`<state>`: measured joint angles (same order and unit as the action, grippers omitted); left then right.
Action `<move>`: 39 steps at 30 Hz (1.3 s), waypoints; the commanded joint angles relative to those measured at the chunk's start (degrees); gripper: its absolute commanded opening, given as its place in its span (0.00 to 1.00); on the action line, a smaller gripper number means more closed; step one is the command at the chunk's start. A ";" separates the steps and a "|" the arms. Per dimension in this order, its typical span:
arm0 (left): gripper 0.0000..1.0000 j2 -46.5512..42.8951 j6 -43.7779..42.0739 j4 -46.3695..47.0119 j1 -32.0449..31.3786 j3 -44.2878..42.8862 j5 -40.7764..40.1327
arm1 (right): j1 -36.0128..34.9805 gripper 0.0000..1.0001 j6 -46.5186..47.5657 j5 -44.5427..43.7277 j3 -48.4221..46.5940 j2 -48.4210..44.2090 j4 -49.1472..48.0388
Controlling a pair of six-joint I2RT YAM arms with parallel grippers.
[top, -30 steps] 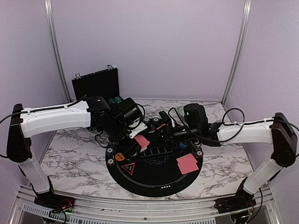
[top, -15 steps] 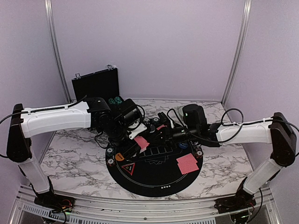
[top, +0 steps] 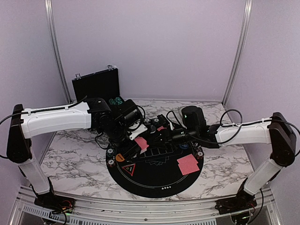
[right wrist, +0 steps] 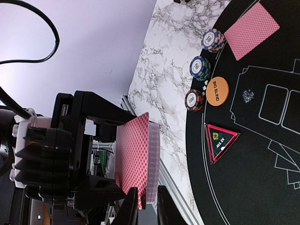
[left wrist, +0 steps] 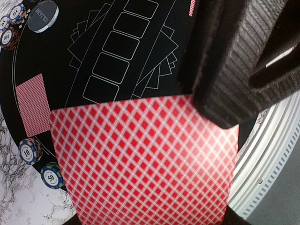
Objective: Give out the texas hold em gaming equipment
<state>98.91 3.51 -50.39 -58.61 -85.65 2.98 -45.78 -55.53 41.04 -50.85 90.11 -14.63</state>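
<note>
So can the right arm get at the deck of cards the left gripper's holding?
Probably yes: the right gripper appears to straddle one edge of the deck of cards, which the left gripper holds, nothing between.

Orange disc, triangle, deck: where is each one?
orange disc [right wrist: 217, 91]: right wrist view, on its middle.
triangle [right wrist: 220, 142]: right wrist view, on its centre.
deck [right wrist: 132, 159]: right wrist view, on the top card's back.
</note>
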 commanded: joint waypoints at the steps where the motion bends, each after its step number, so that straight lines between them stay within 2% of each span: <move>1: 0.50 -1.65 -0.74 0.38 0.18 0.22 0.47 | -0.45 0.13 -0.07 0.19 -2.33 0.20 -1.47; 9: 0.50 -1.71 -0.63 0.43 0.25 0.22 0.60 | -0.45 0.00 0.08 0.01 -2.58 -0.27 -0.98; 39: 0.50 -1.88 -0.48 0.43 0.34 0.74 0.09 | 1.75 0.00 1.55 -1.57 -2.55 -2.77 1.35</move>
<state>98.91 3.55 -49.54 -58.59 -85.30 2.94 -44.93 -54.87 40.97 -51.88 89.76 -13.19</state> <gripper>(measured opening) 0.654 0.004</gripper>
